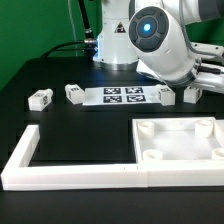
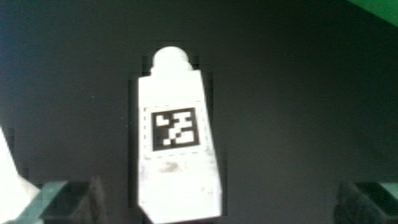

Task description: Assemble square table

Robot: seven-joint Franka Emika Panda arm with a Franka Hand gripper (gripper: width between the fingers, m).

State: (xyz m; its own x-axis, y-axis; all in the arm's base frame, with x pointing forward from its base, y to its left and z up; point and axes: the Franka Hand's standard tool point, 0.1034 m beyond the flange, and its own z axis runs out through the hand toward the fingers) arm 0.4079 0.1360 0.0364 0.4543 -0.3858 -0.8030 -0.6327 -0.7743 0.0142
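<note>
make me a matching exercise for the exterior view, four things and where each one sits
Things:
1 square tabletop
2 marker board
3 border wall
4 leftmost leg

Places, by the exterior view:
a left end of the back row
b lower right
c middle of the back row
d along the front, turning back at the left

Pairs: 1-b, 2-c, 3-d, 4-a

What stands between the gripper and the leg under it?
Nothing visible: in the wrist view the tagged leg lies bare on the dark table, and the open gripper straddles it, fingers clear of its sides.
</note>
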